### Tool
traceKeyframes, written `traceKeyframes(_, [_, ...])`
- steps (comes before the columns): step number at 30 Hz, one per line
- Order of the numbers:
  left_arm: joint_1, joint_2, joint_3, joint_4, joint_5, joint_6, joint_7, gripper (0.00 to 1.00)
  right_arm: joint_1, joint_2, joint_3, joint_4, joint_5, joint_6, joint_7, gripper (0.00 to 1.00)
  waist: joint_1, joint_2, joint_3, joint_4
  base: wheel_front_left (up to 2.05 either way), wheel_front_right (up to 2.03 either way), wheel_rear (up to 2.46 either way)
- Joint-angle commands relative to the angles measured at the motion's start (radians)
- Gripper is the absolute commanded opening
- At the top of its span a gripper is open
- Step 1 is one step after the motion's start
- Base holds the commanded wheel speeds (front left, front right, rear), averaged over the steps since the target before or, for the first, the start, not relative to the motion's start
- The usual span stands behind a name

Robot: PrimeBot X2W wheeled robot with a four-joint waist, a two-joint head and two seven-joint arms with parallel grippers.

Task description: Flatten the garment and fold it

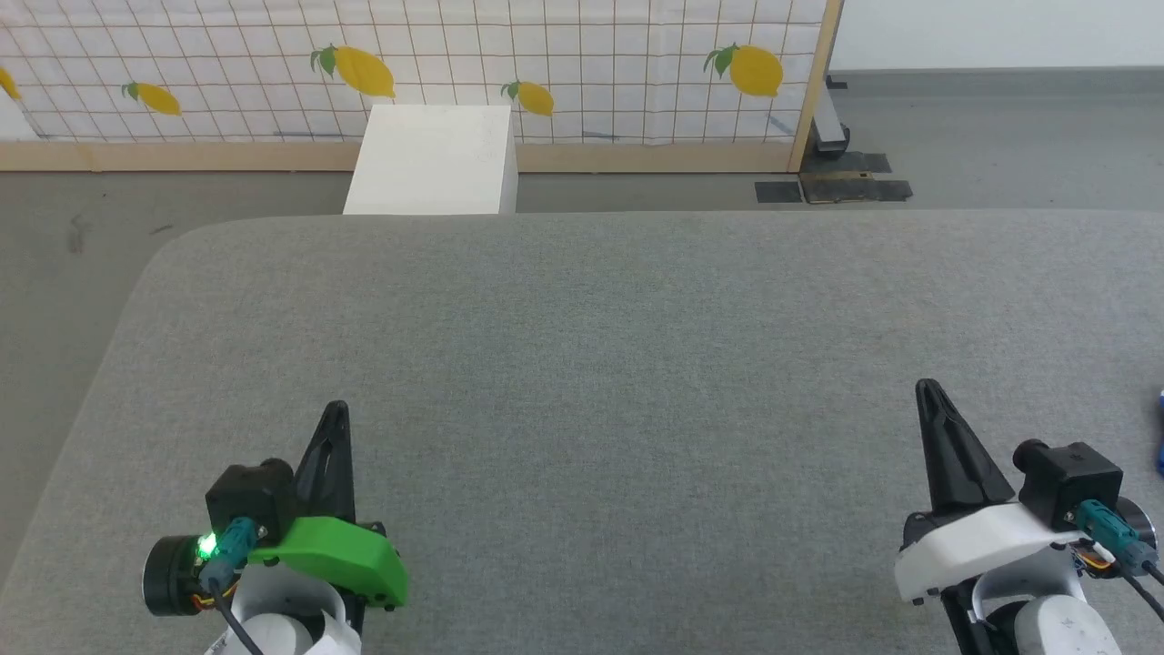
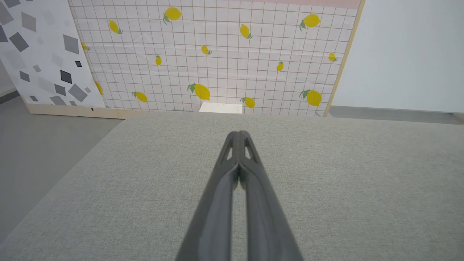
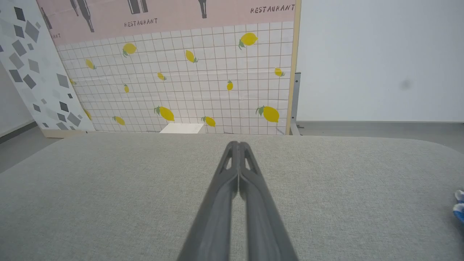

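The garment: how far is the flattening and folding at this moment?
Done: nothing that can be seen. A blue-and-white edge of the garment lies at the far right of the grey surface. In hand: nothing; the left gripper and the right gripper are shut, empty and apart from it. Left: reach it, flatten it, fold it.

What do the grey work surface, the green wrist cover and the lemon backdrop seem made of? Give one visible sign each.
Grey work surface: woven fabric, matte, probably padded; fine weave grain, rounded edge.
Green wrist cover: hard plastic, smooth, slight sheen; moulded curved shape.
Lemon backdrop: printed sheet, perhaps paper or vinyl; faint creases.
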Motion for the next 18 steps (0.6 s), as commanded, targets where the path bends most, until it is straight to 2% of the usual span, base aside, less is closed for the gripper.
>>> traceKeyframes(1, [0.016,-0.009,0.007,-0.007,0.014,-0.005,0.006,0.0,0.013,0.001,0.004,-0.009,-0.014,-0.001,0.007,0.0,0.0,0.0,0.0,0.0,0.0,0.0,0.0])
traceKeyframes(18, [0.025,-0.033,0.034,-0.029,0.07,-0.018,0.04,0.0,0.02,0.002,0.013,-0.035,-0.042,-0.001,0.038,0.0,0.0,0.0,-0.001,-0.001,0.0,0.0,0.0])
